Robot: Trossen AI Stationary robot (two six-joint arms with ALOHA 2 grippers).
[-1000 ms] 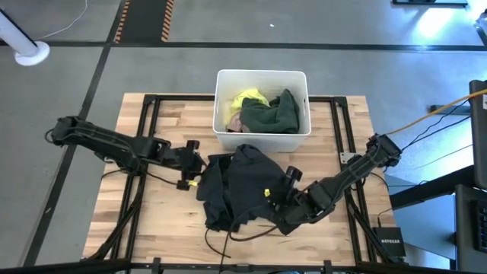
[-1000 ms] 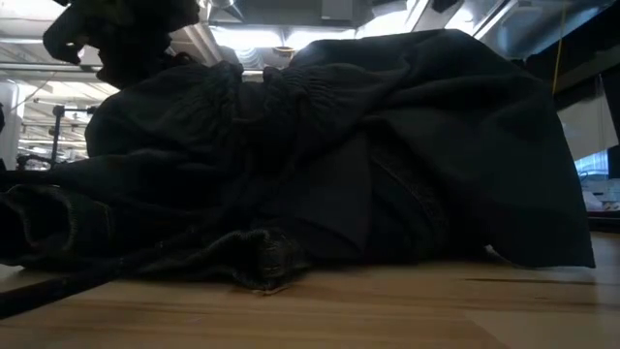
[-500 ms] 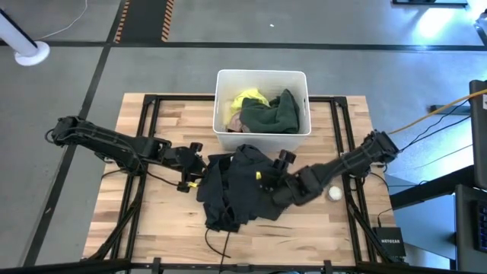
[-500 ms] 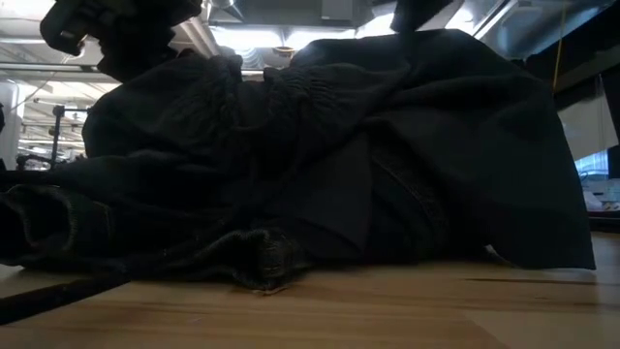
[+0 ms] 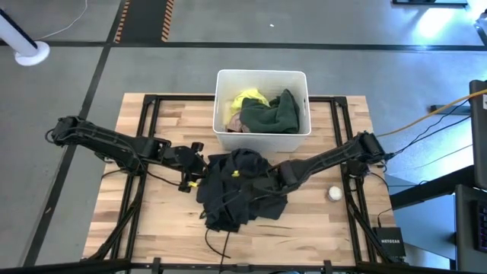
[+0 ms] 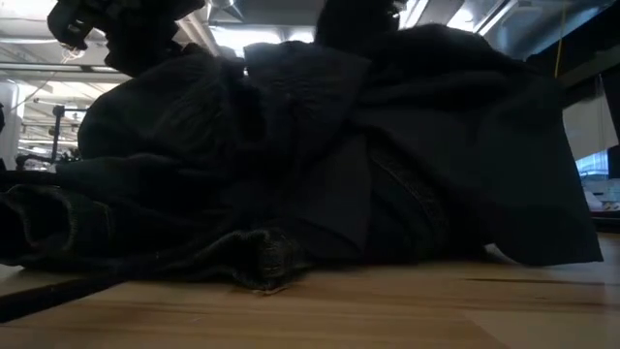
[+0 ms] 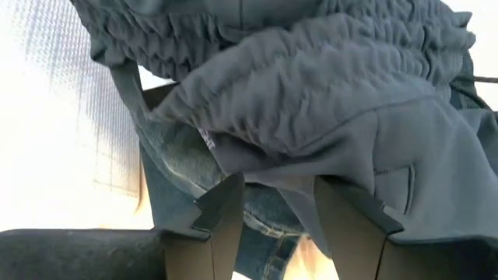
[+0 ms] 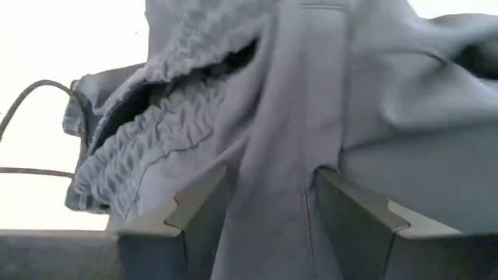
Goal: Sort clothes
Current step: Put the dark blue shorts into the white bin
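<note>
Black clothes (image 5: 240, 189) lie heaped on the desk (image 5: 163, 221) before the bin (image 5: 261, 137). Left end effector (image 5: 199, 169) and right end effector (image 5: 268, 173) are both open, fabric below fingers.

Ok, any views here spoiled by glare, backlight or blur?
Low view: dark clothes pile is a backlit silhouette against bright ceiling lights. Left wrist view: background blown out white behind the fabric. Right wrist view: same washout. High view: evenly lit and sharp, with glare on the floor.

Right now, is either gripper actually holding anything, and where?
Cannot confirm a hold. Both the left gripper and right gripper have open fingers over the black garment pile, left edge and middle.
</note>
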